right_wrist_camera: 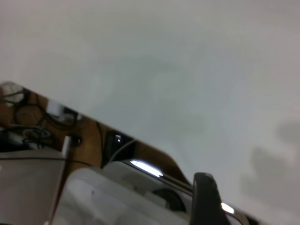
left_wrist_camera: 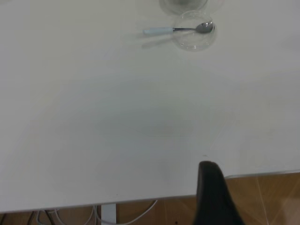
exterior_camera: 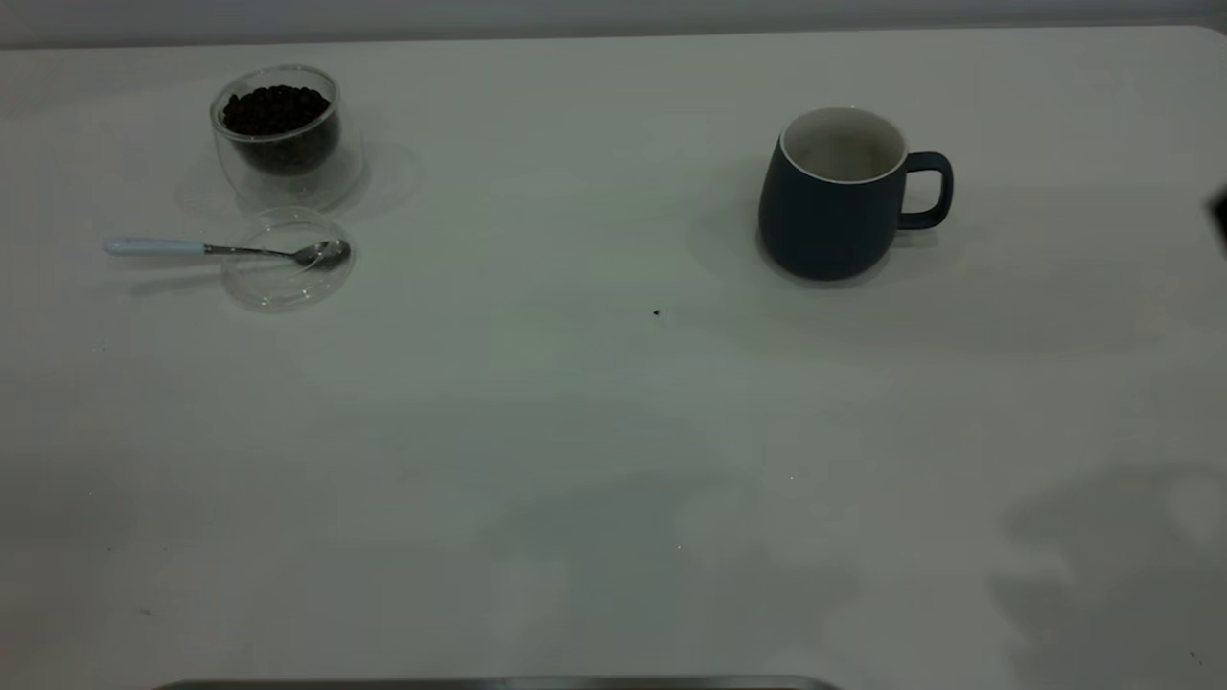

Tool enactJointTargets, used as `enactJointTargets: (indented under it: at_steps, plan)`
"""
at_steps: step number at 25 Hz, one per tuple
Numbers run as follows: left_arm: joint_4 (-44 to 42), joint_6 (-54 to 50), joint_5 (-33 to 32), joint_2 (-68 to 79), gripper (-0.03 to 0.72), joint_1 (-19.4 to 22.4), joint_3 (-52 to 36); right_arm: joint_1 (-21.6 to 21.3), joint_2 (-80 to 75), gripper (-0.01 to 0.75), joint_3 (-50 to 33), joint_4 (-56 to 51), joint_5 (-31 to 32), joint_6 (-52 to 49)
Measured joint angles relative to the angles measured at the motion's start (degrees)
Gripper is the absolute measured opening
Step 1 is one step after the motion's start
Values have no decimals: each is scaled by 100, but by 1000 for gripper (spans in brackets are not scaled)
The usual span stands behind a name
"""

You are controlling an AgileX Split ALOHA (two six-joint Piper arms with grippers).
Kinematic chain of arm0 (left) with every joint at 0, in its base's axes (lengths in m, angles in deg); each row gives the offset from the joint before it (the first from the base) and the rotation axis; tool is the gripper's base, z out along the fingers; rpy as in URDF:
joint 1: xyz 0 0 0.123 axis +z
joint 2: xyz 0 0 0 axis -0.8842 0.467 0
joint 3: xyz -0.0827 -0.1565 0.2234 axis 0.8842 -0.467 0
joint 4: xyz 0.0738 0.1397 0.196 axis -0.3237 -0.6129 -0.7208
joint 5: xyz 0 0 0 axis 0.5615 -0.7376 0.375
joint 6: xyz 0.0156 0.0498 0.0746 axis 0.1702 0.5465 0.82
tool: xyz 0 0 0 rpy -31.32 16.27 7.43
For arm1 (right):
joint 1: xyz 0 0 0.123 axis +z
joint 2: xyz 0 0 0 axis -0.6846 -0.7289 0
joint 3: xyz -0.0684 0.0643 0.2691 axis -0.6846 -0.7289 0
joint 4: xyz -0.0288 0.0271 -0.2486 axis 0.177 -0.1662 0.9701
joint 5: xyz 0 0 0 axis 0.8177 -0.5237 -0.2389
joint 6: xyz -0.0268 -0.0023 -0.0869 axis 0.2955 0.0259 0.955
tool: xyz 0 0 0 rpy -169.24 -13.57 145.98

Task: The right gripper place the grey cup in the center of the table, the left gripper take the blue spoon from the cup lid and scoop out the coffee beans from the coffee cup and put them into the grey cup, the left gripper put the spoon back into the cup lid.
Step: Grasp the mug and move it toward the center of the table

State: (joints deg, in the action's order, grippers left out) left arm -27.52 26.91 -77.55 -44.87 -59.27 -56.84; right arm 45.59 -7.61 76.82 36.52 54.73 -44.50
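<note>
Nothing of the task is done yet, judging by the layout. The grey cup (exterior_camera: 832,196) stands upright and empty on the right half of the table (exterior_camera: 575,431), handle pointing away from centre, not yet at the middle. The right gripper (exterior_camera: 1219,222) is only a dark sliver at the exterior view's right edge, near the cup's handle side but apart from it; its wrist view shows one finger (right_wrist_camera: 205,199) over the table edge and no cup. Whether it is open or closed cannot be told.

The left gripper (left_wrist_camera: 213,194) sits back at the table's near edge, well apart from its targets, which lie far ahead of it; only one dark finger shows, so its state cannot be told either. It holds nothing visible.

The blue spoon (exterior_camera: 225,249) rests across the cup lid (exterior_camera: 286,261), bowl inside the lid, handle sticking out over the table. Just beyond the lid, touching or almost touching, the coffee cup (exterior_camera: 283,134) stands full of coffee beans (exterior_camera: 276,108). No beans in the grey cup.

Left to do: move grey cup to centre, pick spoon, scoop, pour, return spoon. All steps.

No brands, labels or readable writing anywhere
</note>
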Motion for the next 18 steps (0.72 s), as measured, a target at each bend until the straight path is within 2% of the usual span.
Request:
enactJointTargets:
  at_steps: [10,15,18]
  plan:
    - [0,0,0,0,512,0,0,0,-2355,457,1391,-1497,-917,2305]
    - [0,0,0,0,512,0,0,0,-3012,457,2149,-1976,-1767,2607]
    - [0,0,0,0,512,0,0,0,-3463,457,2726,-2034,-1914,2630]
